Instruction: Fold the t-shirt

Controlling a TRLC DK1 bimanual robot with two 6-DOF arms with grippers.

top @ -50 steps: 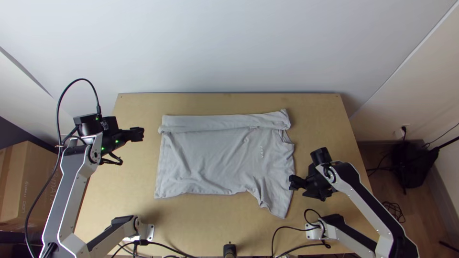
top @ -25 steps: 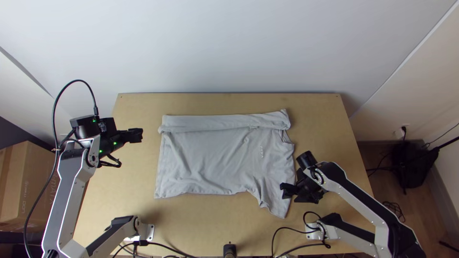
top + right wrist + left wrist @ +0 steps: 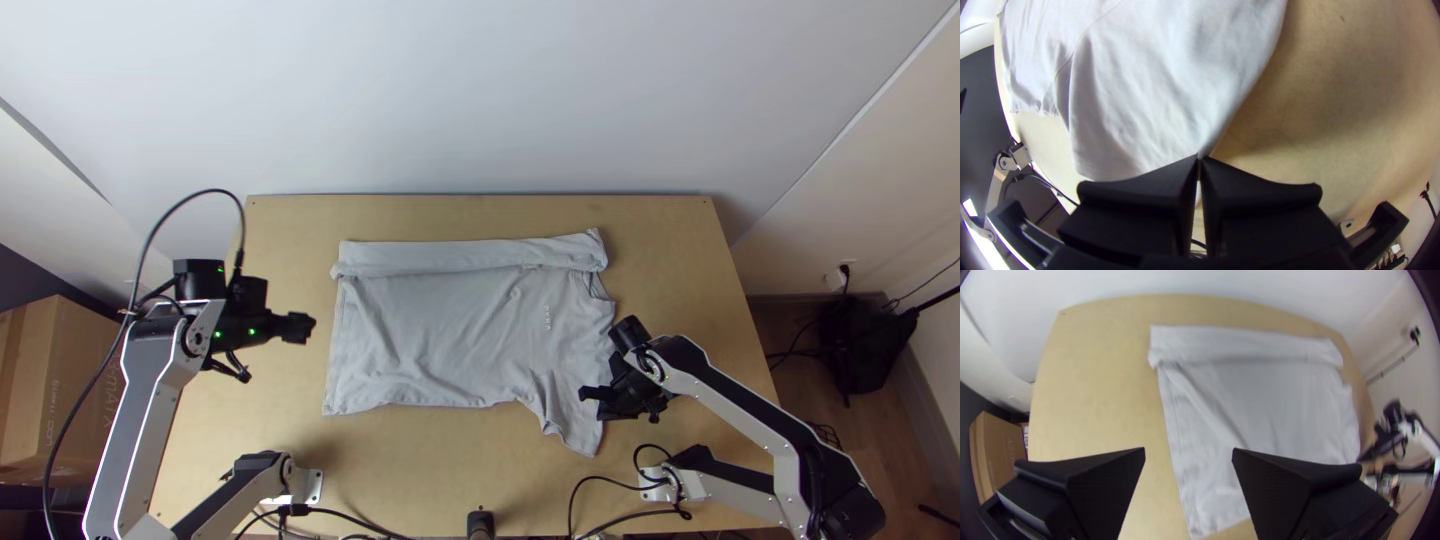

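Since the earlier frames, the right gripper [image 3: 1199, 158] has shifted inward onto the near sleeve [image 3: 570, 415], while the left gripper [image 3: 309, 328] has dropped back toward the robot's side and slightly inward. The far part of the t-shirt [image 3: 460, 330] lies just as it did.

Nearest is the right gripper, its wrist pitched down and its fingertips pressed together where the sleeve's outer edge runs in between them, close to the cuff; I judge that it has a pinch of cloth. The rest of the t-shirt stretches from those fingertips away across to the left and farther off, its long axis running from arm to arm. The right arm [image 3: 740, 394] is plainly the closer one to this sleeve, so the coming move turns on taking it from that grip up and over the body, away from the robot.

Farther out, the left gripper holds nothing, its fingers wide apart, pointing inward just beside the hem [image 3: 338, 340]. The near hem corner [image 3: 334, 405] lies inward of it and back toward the robot; a matching pinch there would probably let both arms turn the near side together.

Farthest from both grippers, the t-shirt's far side is already folded over in a long strip [image 3: 450, 258], with bare table [image 3: 480, 210] beyond it.
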